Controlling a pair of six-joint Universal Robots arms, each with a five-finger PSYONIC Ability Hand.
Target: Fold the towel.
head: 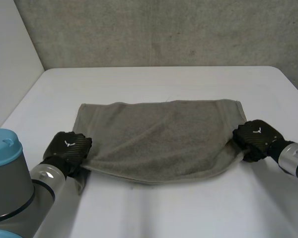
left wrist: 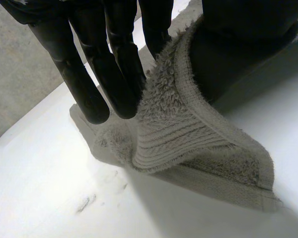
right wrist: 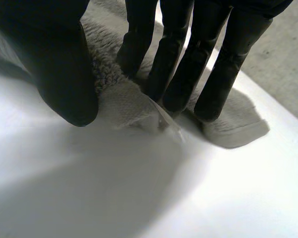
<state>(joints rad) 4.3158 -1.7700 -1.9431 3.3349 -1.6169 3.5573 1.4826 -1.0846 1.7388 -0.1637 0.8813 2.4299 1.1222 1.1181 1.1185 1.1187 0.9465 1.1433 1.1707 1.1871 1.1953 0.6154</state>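
Left arm (head: 20,183) nearest, ending at near left corner of towel (head: 159,139). Left hand (head: 67,148) narrow: nearly straight fingers (left wrist: 114,64) pinch that corner against thumb (left wrist: 238,34), cloth raised off tabletop (head: 159,79). Right hand (head: 253,136) at towel's near right corner: fingers (right wrist: 174,64) planted on cloth, thumb (right wrist: 59,64) opposite, small ridge of cloth nipped between. Grey towel spread flat between both hands. Small white emblem (head: 67,143) on back of each hand, shaped like a V or a bird.

Soft light falls from above. The table (head: 154,213) glares white up close; the towel (head: 159,139) throws a thin shadow along its near edge.
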